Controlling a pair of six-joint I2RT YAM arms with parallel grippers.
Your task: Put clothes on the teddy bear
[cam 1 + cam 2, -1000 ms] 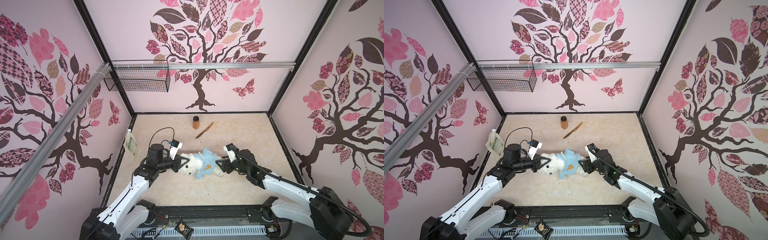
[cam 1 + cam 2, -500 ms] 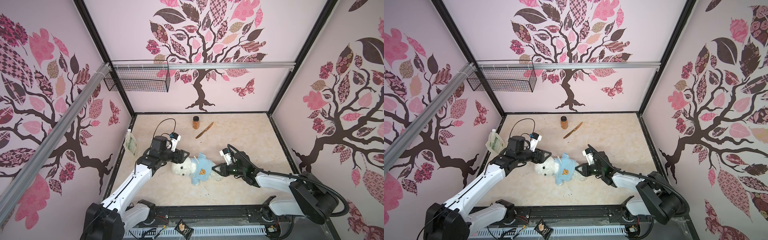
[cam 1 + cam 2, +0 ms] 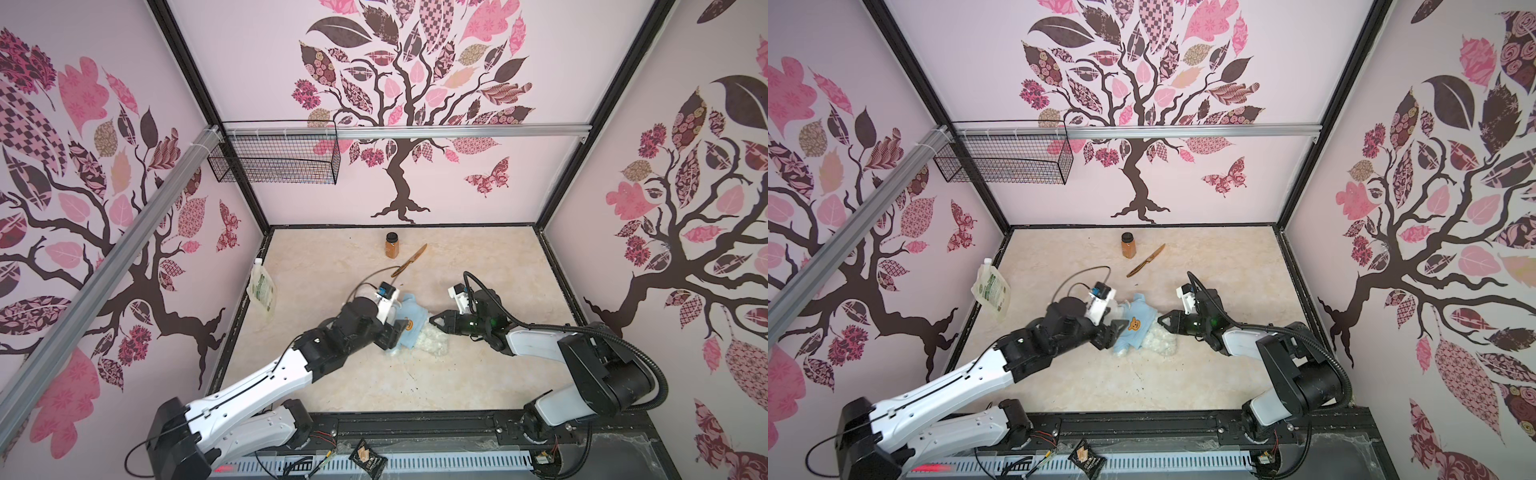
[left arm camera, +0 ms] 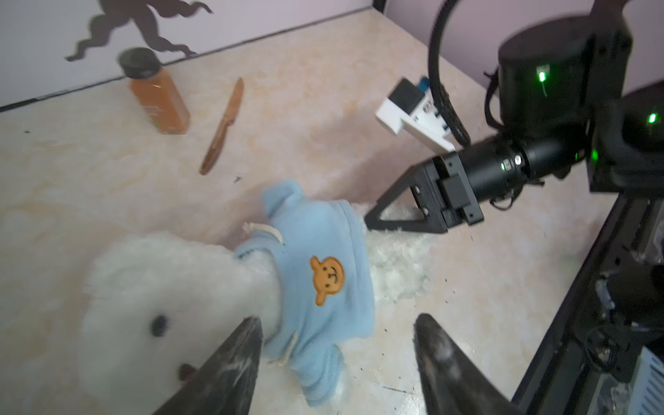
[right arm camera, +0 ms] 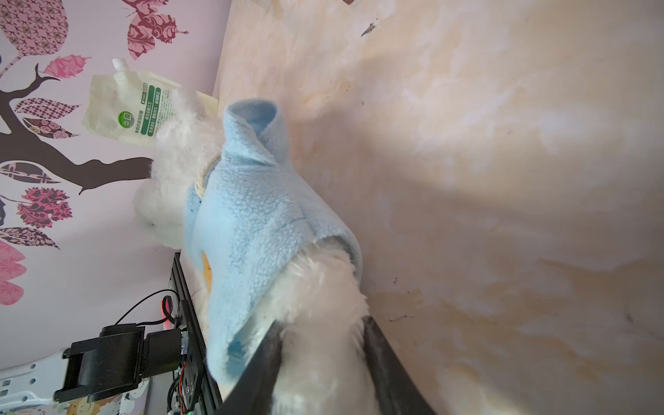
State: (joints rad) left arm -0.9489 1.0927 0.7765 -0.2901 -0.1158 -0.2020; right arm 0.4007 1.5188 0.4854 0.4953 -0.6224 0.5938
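The teddy bear [image 3: 432, 343] [image 3: 1160, 343] lies mid-table, white and fluffy, wearing a light blue shirt [image 3: 413, 318] [image 3: 1136, 328] with a tan bear-face print. In the left wrist view its head [image 4: 172, 287] and shirt [image 4: 316, 251] lie under my left gripper [image 4: 337, 319], which hangs open just above them. The left gripper [image 3: 395, 332] [image 3: 1115, 330] covers the head in both top views. My right gripper [image 5: 321, 321] [image 3: 432, 321] [image 3: 1160, 321] is shut on the bear's furry lower end [image 5: 319, 287], below the shirt hem [image 5: 258, 215].
A spice jar [image 3: 392, 246] and a wooden knife [image 3: 409, 260] lie toward the back. A spouted pouch [image 3: 262, 291] leans at the left wall. A wire basket [image 3: 276, 156] hangs on the rail. A small packet [image 3: 368, 457] sits on the front frame.
My left gripper opened off the bear's head, then swung over the bear's upper body. The bear shifted a little toward the back. The right gripper stayed at its lower end.
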